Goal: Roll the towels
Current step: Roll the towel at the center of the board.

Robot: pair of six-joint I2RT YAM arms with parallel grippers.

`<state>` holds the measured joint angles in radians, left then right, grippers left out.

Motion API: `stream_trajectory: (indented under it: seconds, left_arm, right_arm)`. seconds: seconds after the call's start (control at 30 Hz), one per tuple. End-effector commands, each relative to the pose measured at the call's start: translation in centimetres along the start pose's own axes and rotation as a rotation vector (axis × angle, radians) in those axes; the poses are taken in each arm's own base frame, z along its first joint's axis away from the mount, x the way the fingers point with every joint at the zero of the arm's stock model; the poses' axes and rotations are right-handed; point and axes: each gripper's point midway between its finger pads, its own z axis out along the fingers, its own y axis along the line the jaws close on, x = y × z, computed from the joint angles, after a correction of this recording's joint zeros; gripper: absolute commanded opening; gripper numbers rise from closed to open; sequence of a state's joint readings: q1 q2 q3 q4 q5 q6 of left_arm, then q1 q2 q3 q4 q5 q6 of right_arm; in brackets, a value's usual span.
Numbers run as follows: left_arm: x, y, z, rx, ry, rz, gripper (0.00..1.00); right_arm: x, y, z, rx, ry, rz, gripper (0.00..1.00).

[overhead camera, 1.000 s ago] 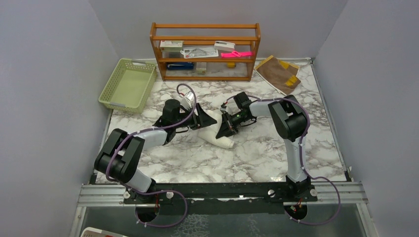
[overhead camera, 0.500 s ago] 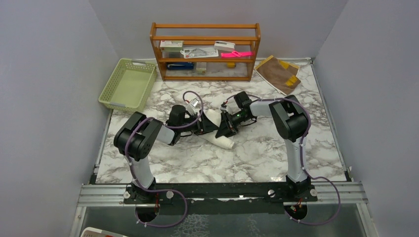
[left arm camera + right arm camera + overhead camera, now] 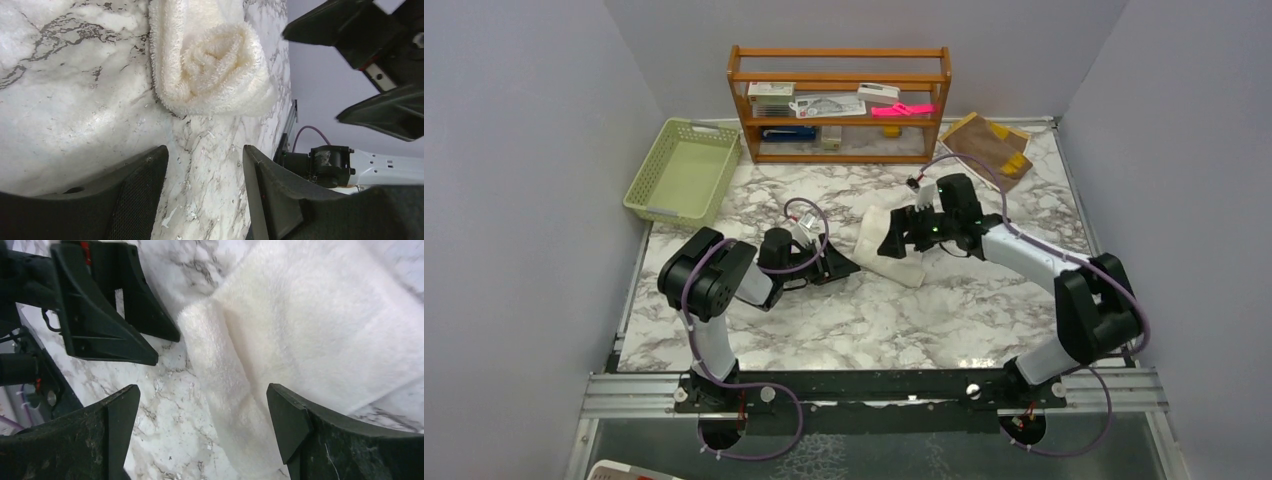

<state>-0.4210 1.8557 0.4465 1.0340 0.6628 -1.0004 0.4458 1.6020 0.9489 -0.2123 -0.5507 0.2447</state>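
Top external | right end effector (image 3: 887, 242) now spread — cream towel (image 3: 908, 270) released

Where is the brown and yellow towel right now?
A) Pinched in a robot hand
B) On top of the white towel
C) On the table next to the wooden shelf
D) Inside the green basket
C: the top view shows the brown towel lying flat on the marble table at the far right corner, just beside the wooden shelf.
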Motion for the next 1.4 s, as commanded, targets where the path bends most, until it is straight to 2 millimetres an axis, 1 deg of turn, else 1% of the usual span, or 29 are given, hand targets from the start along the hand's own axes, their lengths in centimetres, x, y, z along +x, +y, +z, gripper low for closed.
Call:
stream_trajectory:
  seconds: [0.0,0.03,0.13,0.17,0.23,0.3,0.37,0.43,0.5,0.57,0.63,0.73,0.8,0.93,1.1,1.2,1.37]
  left_arm:
    - [3.0,5.6,-1.0,-0.215,0.051,-0.081,0.62]
    - [2.9,5.4,-1.1,-0.208,0.050,-0.079,0.62]
    - [2.3,3.6,-1.4,-0.166,0.036,-0.054,0.62]
    - [2.1,3.1,-1.5,-0.157,0.033,-0.043,0.62]
    - [1.6,2.2,-1.8,-0.150,0.027,-0.024,0.62]
    - [1.1,1.2,-2.1,-0.144,0.020,-0.001,0.62]
    - [0.7,0.5,-2.4,-0.148,0.015,0.015,0.62]
    - [0.5,0.2,-2.7,-0.166,0.015,0.029,0.62]
    - [0.2,0.2,-3.1,-0.197,0.016,0.043,0.62]
    - [-0.2,0.2,-3.5,-0.227,0.012,0.062,0.62]
    - [-0.6,0.4,-4.0,-0.255,0.012,0.064,0.62]
    - [-1.5,0.7,-5.0,-0.283,0.002,0.056,0.62]
    - [-2.3,0.9,-5.9,-0.299,-0.017,0.051,0.62]
    - [-3.6,0.6,-7.4,-0.306,-0.055,0.038,0.62]
    - [-4.1,0.3,-8.1,-0.304,-0.064,0.036,0.62]
    - [-4.1,0.3,-8.1,-0.301,-0.059,0.033,0.62]
    - [-4.1,0.5,-7.9,-0.302,-0.051,0.025,0.62]
  right_arm:
    - [-3.6,-0.6,-1.4,0.073,-0.196,-0.179,0.98]
    - [-3.4,-0.7,-1.3,0.076,-0.181,-0.182,0.98]
    - [-2.8,-1.3,-0.7,0.086,-0.140,-0.173,0.95]
    - [-2.9,-1.3,-0.8,0.090,-0.150,-0.179,0.92]
    - [-3.3,-0.8,-1.9,0.103,-0.203,-0.224,0.90]
    - [-3.7,0.1,-3.0,0.145,-0.262,-0.312,0.89]
    - [-3.7,1.5,-3.8,0.200,-0.298,-0.429,0.88]
    - [-2.9,3.4,-3.7,0.251,-0.313,-0.579,0.87]
    - [-1.6,5.1,-2.9,0.278,-0.302,-0.708,0.87]
    - [-0.1,4.9,-1.9,0.311,-0.248,-0.786,0.86]
    - [1.2,4.2,-0.8,0.323,-0.168,-0.858,0.83]
    - [2.6,3.6,0.3,0.330,-0.065,-0.947,0.82]
    - [2.9,3.2,0.6,0.341,-0.017,-0.975,0.76]
    - [3.4,2.8,1.2,0.335,0.045,-0.999,0.70]
    - [4.3,2.0,0.9,0.358,0.088,-0.989,0.68]
    - [4.7,1.6,0.3,0.378,0.107,-0.974,0.67]
    - [4.9,2.3,-0.6,0.358,0.119,-0.925,0.63]
